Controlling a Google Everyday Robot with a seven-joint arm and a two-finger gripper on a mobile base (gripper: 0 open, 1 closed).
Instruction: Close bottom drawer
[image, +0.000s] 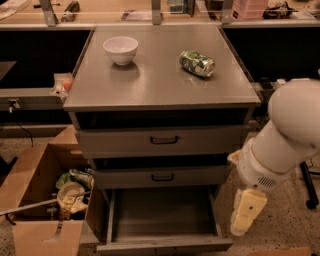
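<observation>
The bottom drawer (165, 245) is the lowest of three in a grey metal cabinet (160, 95). It is pulled far out and its tray looks empty, with a low plain front strip near the bottom edge of the view. The two drawers above, each with a black handle, stick out only slightly. My white arm (285, 145) comes in from the right. My gripper (245, 220) hangs pointing down beside the open drawer's right side, apart from it.
A white bowl (120, 49) and a green can (197, 63) lying on its side are on the cabinet top. An open cardboard box (45, 200) with clutter stands on the floor at left. A chair base (310, 185) is at the far right.
</observation>
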